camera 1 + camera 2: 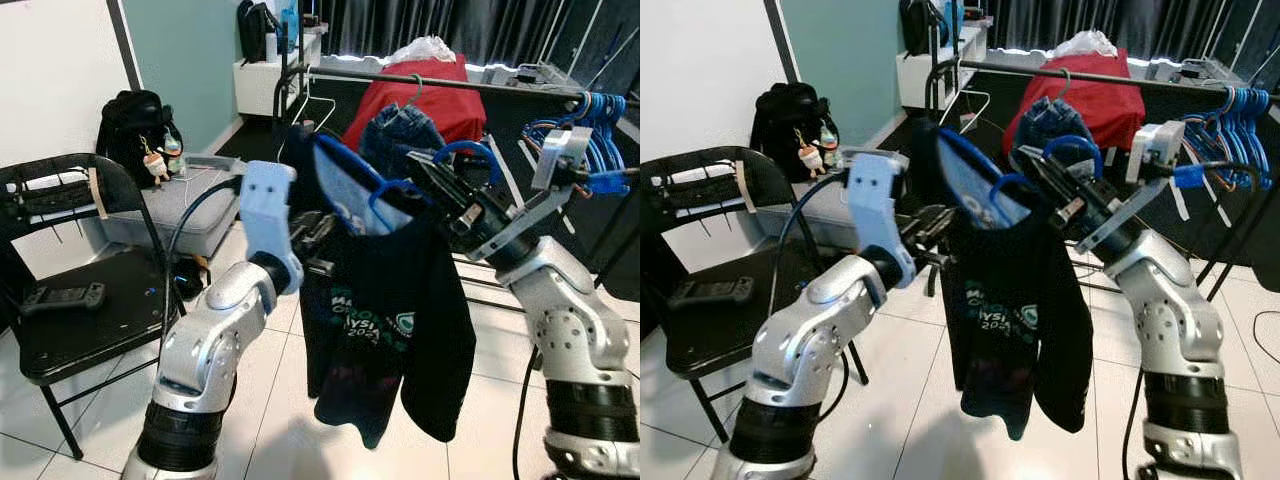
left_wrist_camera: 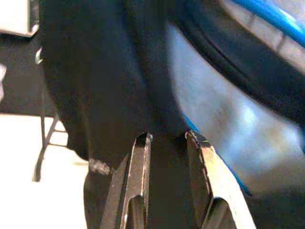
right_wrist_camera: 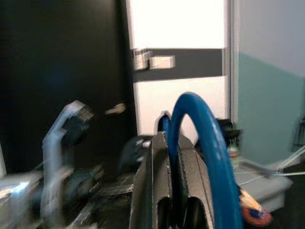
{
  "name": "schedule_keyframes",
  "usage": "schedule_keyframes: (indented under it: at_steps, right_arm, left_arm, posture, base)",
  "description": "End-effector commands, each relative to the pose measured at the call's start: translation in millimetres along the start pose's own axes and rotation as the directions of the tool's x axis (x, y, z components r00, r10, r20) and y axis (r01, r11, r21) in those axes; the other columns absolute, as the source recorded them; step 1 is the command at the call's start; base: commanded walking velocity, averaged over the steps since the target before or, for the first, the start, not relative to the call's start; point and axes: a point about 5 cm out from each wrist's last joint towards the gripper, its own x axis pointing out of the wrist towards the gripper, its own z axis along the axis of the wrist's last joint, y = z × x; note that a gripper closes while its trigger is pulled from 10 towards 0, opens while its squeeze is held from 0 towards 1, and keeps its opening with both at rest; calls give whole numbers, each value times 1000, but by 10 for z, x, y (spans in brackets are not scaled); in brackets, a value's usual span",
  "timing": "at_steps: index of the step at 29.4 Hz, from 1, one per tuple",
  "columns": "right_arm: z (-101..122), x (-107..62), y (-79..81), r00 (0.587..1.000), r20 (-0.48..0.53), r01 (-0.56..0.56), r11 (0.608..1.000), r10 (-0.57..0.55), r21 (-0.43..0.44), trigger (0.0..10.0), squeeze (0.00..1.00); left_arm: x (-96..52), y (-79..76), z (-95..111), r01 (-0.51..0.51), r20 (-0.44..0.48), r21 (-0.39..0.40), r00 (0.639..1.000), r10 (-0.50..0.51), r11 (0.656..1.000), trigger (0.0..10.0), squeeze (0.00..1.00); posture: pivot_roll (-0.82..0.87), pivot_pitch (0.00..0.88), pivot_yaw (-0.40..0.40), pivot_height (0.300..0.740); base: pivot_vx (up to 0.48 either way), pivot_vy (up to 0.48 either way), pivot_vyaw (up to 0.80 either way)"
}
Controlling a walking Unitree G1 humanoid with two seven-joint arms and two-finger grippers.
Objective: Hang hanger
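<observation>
Gripping the blue hanger [image 1: 1065, 150], the raised right claw [image 1: 1040, 175] slants upward.

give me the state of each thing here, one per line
blue hanger: off the rail, T-shirt on it, hook clamped in right gripper
black T-shirt: draped on hanger
clothes rail: holds empty blue hangers and a dark garment
folding chair: unfolded, controller on seat

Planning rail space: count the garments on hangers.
2: the black T-shirt on the blue hanger, held by the right gripper, and a denim garment hanging on the rail. Others may hide behind.
</observation>
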Motion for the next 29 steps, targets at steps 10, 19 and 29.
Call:
schedule_keyframes:
  at_steps: [10,19,29]
  right_arm:
    - [37,-174,111,988,-60,-141,990,142,15,0,0]
    - [103,-212,28,993,-47,-105,994,104,-8,0,0]
    - [116,-178,12,993,-31,-116,993,116,2,0,0]
  left_arm:
    - [-88,206,90,-195,55,46,980,193,980,10000,0]
    - [-211,390,98,-306,52,150,952,302,940,10000,0]
    - [-313,478,126,-371,83,207,929,362,905,9020,0]
  posture:
    - [-66,5,-40,736]
    - [-50,6,-44,736]
    - [-42,6,-57,736]
  base:
    - [0,0,0]
    - [0,0,0]
    - [0,0,0]
